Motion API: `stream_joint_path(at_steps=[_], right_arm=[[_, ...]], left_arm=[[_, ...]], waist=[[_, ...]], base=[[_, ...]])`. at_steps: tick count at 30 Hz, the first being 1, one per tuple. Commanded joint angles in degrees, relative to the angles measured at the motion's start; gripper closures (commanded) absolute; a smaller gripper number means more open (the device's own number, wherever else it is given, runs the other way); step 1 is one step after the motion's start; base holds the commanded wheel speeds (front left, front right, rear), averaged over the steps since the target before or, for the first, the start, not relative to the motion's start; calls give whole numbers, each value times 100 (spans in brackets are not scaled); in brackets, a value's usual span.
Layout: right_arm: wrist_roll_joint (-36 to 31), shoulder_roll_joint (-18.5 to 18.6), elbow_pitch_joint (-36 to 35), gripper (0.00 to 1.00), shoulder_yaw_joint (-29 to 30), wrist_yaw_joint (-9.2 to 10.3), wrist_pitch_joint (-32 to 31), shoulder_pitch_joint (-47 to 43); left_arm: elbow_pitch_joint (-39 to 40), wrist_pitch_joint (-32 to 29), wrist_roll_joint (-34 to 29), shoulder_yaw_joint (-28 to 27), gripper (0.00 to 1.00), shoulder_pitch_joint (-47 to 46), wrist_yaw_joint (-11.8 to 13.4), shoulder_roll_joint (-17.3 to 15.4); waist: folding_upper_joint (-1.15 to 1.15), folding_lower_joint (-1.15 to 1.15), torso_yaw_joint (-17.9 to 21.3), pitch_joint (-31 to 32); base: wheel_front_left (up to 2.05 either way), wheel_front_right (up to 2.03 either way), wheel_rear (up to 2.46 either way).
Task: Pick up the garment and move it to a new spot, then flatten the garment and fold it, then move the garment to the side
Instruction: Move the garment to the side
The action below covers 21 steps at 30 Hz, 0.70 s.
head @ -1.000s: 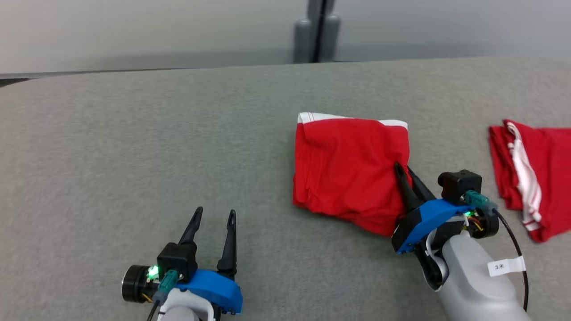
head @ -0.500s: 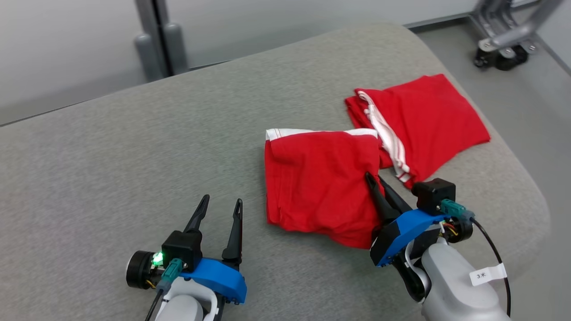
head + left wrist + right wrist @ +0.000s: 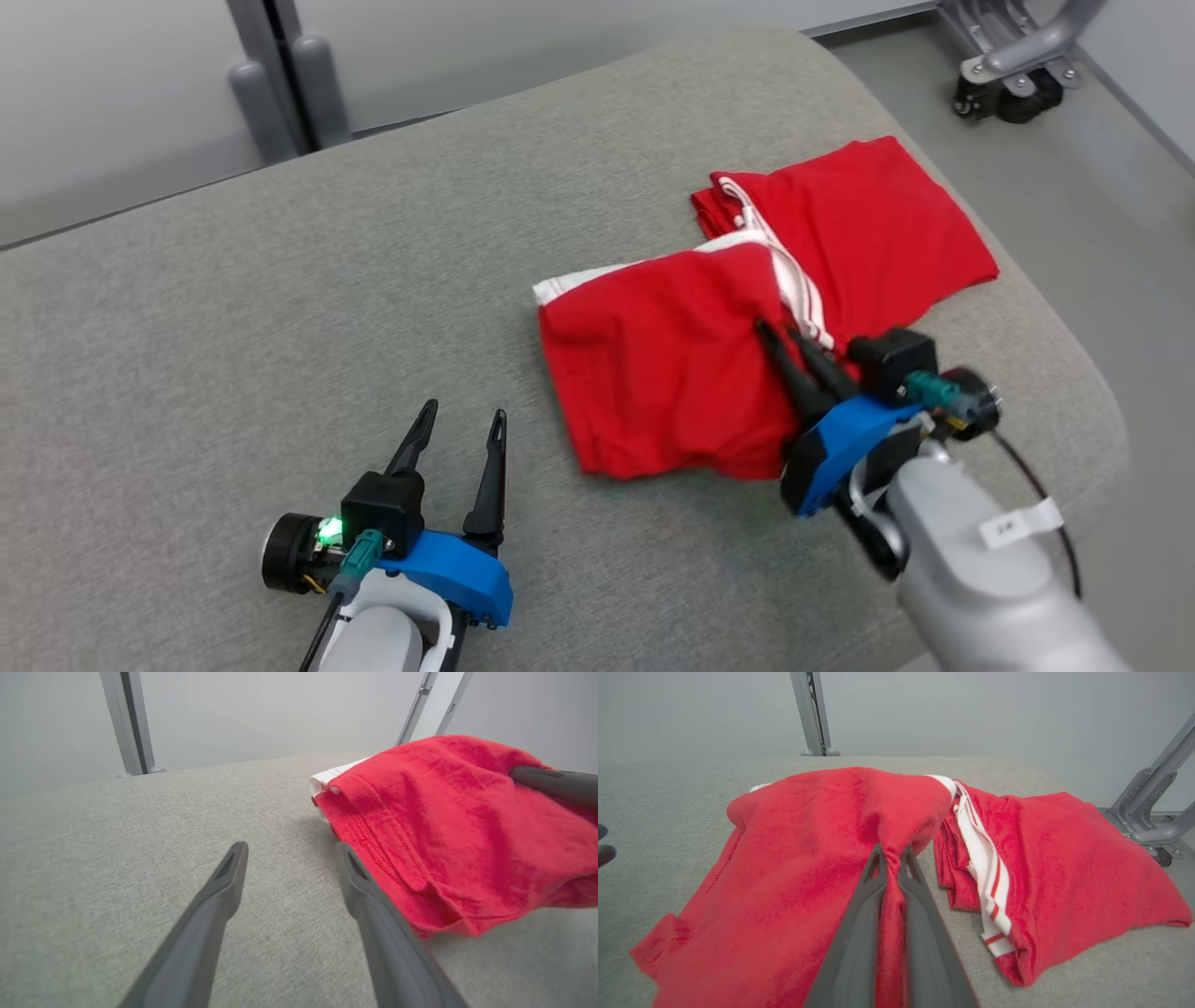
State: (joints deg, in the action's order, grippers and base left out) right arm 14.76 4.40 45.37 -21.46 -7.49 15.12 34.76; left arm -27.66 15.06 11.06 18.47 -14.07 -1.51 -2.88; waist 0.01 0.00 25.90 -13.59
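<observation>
We see a table (image 3: 233, 327) covered in grey woven cloth, its far right corner rounded, with bare floor beyond that edge. Two red pieces are in view, both over its right half. The garment (image 3: 653, 364) is folded, with a white band along its far edge; its near and left parts hang above the cloth, and its right side is bunched and raised off the table. Just beyond it to the right lies a second garment (image 3: 887, 233), red with a white striped band, spread close to the rounded corner. We see the two touching where the white band meets the stripes.
</observation>
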Motion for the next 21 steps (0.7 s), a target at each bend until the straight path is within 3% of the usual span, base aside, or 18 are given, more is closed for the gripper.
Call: stream_joint_path(at_steps=[1, 8, 18, 19, 21], right_arm=[[-112, 186, 105, 100, 36, 0, 3, 195], [-526, 852, 629, 100, 378, 0, 3, 861], [-1491, 1987, 1773, 100, 1718, 1, 4, 1500], [-1607, 2054, 1802, 84, 1868, 0, 4, 1518], [-1779, 2152, 1892, 0, 2288, 1, 4, 1518]], left_arm=[[-22, 13, -57, -31, 0, -106, -9, -4], [-17, 14, -129, -46, 0, -163, -29, -3], [65, 13, -158, -14, 0, -228, -36, -1], [65, 13, -159, -28, 0, -228, -26, -1], [69, 13, -164, -36, 0, -229, -16, -1]], waist=[[-1, 0, -174, -105], [-1, 0, -651, -276], [-1, 0, -1415, -521], [-1, 0, -1466, -533], [-1, 0, -1548, -555]], base=[[0, 0, 0], [0, 0, 0], [0, 0, 0], [0, 0, 0], [0, 0, 0]])
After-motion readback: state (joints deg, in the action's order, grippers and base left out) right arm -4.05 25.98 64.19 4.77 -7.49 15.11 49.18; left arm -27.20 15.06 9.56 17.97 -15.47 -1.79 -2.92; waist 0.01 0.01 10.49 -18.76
